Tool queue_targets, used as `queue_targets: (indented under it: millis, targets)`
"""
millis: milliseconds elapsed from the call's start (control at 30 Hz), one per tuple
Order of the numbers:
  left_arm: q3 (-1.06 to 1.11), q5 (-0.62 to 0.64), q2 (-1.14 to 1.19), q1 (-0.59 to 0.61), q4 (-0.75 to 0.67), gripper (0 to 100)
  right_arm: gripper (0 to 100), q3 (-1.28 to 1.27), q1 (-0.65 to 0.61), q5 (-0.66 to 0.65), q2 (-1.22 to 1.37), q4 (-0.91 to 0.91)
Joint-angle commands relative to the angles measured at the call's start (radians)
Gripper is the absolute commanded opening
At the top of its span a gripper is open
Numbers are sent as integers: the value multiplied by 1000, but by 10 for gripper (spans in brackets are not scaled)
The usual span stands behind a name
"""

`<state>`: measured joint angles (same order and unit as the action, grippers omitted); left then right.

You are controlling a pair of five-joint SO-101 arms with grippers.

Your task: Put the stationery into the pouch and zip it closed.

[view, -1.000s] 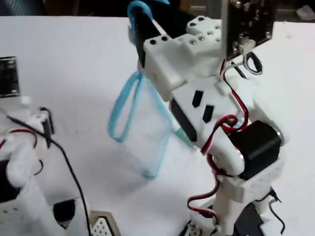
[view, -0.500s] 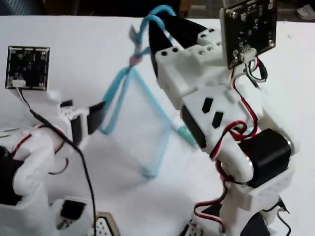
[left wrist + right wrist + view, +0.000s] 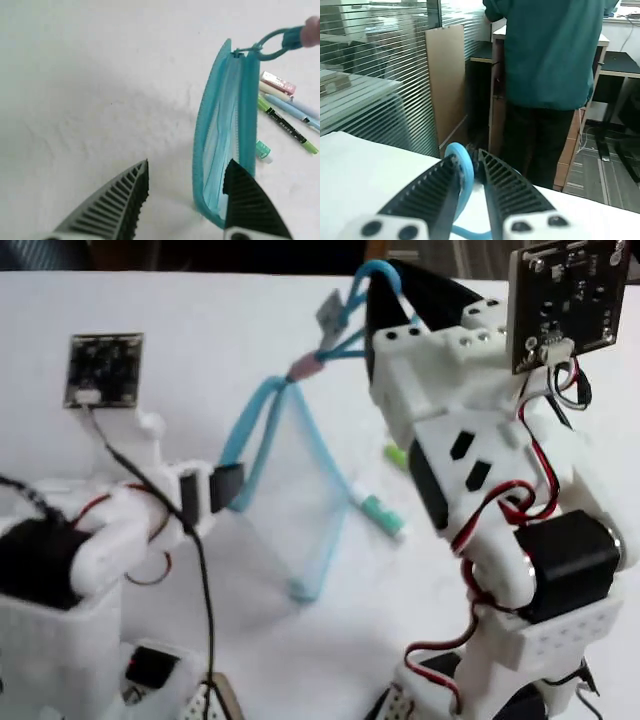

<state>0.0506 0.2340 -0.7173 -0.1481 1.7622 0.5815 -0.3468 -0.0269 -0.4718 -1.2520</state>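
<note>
Above the white desk (image 3: 75, 75), right pincer (image 3: 470, 161) is clamped on the blue loop (image 3: 461, 159). The pouch (image 3: 290, 490) hangs from it, with the lower corner seemingly resting on the desk. Left pincer (image 3: 189, 167) is spread wide just beside the unzipped mouth. Best to pinch one lip only and keep the mouth gaping. Pouch walls are a floppy clear film with teal fabric zip tape. The pens (image 3: 282, 120) beside it are slim hard cylinders and will likely roll.
</note>
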Motion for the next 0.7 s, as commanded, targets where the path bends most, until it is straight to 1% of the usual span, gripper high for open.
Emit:
queue_targets:
  millis: [0, 100, 233, 300, 367, 433, 467, 533, 600, 667]
  targets:
    - [8, 3, 58, 10, -3, 252, 16, 0, 13, -8, -13, -2]
    - [5, 3, 136, 24, 2, 245, 16, 0, 15, -8, -13, -7]
    - [-25, -3, 236, 21, -3, 144, 16, 0, 31, -8, -13, -5]
    - [-107, -34, 265, 24, 6, 86, 16, 0, 38, -8, -13, -7]
    - [-284, -38, 254, 22, 25, 19, 16, 0, 48, -8, -13, -8]
    - [-499, -44, 232, 15, 23, 25, 16, 0, 47, -8, -13, -8]
    - [-597, -68, 231, -2, 23, 20, 17, 0, 45, -8, -13, -8]
    - [-710, -133, 249, -48, 26, 21, 18, -2, 45, -11, -13, -19]
    - [-717, -183, 255, -58, 28, 21, 36, -23, 44, -54, -13, -61]
    - [-667, -221, 252, -58, 28, 21, 81, -86, 44, -95, -15, -102]
